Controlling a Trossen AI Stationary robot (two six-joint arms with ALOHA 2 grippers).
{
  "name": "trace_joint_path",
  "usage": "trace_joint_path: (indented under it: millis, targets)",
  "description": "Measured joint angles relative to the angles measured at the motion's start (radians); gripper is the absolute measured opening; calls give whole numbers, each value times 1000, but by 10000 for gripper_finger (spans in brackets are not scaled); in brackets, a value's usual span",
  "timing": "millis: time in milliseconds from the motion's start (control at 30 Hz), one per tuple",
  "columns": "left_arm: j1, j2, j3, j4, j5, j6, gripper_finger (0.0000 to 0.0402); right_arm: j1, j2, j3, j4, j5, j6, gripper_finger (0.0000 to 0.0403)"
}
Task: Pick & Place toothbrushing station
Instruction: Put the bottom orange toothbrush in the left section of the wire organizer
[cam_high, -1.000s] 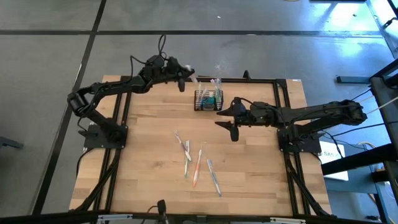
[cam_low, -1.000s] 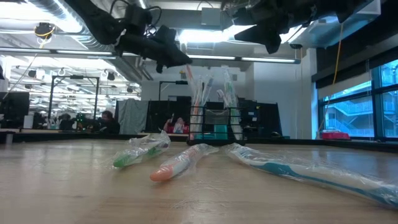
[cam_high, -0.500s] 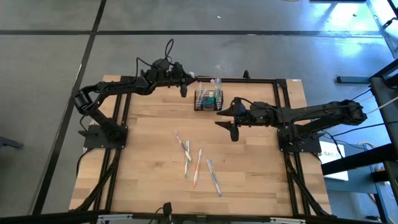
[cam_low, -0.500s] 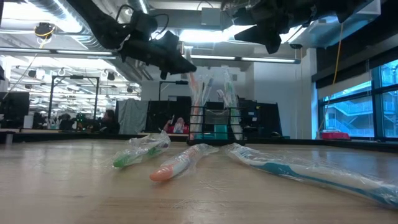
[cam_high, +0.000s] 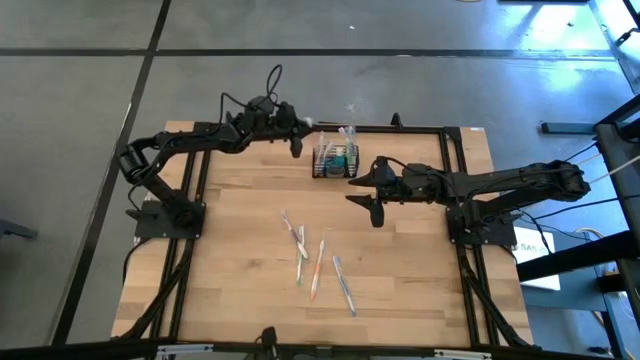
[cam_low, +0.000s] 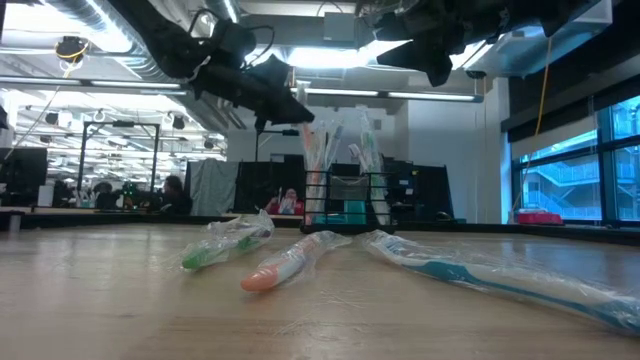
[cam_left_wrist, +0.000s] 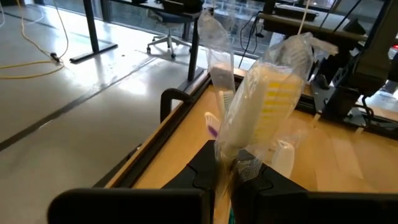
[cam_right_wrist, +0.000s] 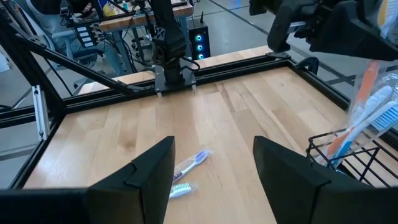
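The left gripper (cam_high: 298, 128) hangs above the surface just beside the toothbrushing station (cam_high: 334, 159), on its far-left side, with its jaws pinched narrow on a plastic-wrapped toothbrush with yellow bristles (cam_left_wrist: 261, 112) that stands up from between them. The right gripper (cam_high: 362, 185) hovers just beside the station's opposite, near-right side, its jaws spread wide and holding nothing; in its wrist view the two dark fingers (cam_right_wrist: 149, 180) frame loose wrapped toothbrushes lying on the wood. The station itself, a small black wire-mesh caddy, stands upright on the wooden surface (cam_high: 240, 250) close to the far edge, between the two grippers, with several wrapped toothbrushes rising out of its top and something teal low inside. Nearer the front than the station, well apart from it, four wrapped toothbrushes (cam_high: 317, 264) lie loose on the wood. In the low view, people (cam_low: 175, 195) sit at desks in the room behind the station.
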Motion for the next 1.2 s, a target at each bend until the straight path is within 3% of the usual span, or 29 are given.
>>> trace_joint_path:
  millis: [267, 433, 700, 1200]
  targets:
    - [-34, 39, 0, 19, -66, 13, 18, 0, 0, 0, 5, 0, 2, 219]
    - [-34, 125, 0, 107, -60, -13, 18, 0, 0, 0, 5, 0, 2, 219]
    - [-33, 209, 0, 114, -65, -17, 18, 0, 1, 0, 5, 0, 2, 219]
    - [-33, 223, -1, 114, -64, -19, 42, 0, 1, 0, 4, 0, 2, 219]
